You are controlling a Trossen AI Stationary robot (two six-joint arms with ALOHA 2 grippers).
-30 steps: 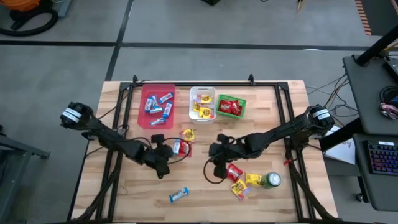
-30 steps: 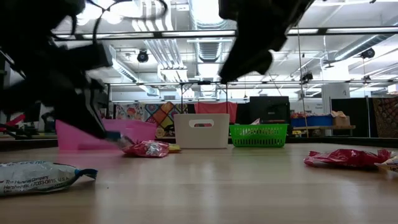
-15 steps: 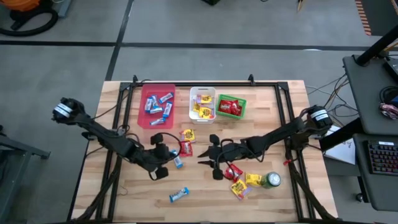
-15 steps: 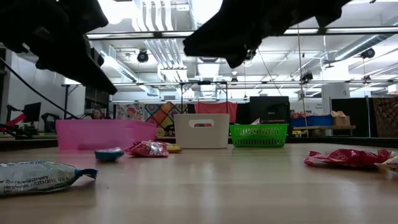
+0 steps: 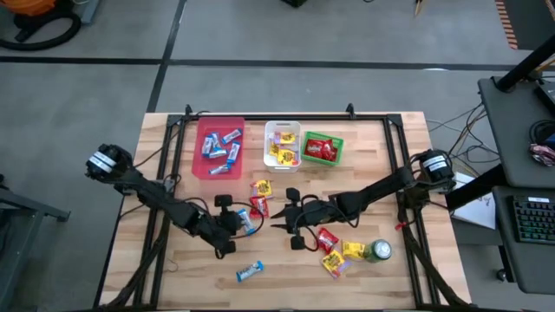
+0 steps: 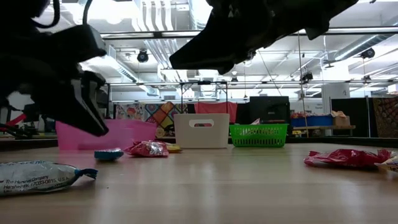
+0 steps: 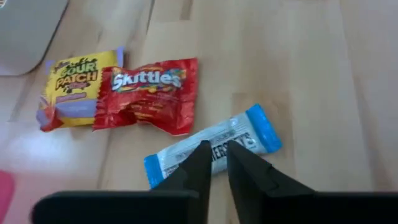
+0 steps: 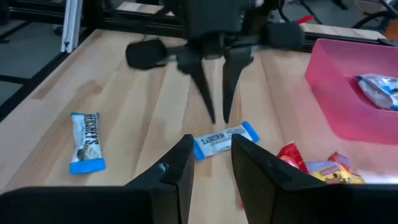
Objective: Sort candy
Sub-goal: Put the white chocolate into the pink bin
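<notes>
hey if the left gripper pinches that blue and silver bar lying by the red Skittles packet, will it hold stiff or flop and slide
The slim blue-and-silver wrapped bar lies flat and straight, so it probably stays fairly stiff. Its wrapper looks glossy, so it may slide on the smooth wooden table. It looks small beside the left gripper, so likely light.

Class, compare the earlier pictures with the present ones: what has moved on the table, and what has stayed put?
The left claw lifted off a blue-and-silver bar lying beside the red packet, then came back down over it, fingers slightly apart. The right claw, open and empty, slid towards that bar. The other blue bar and the green can stayed put.
</notes>
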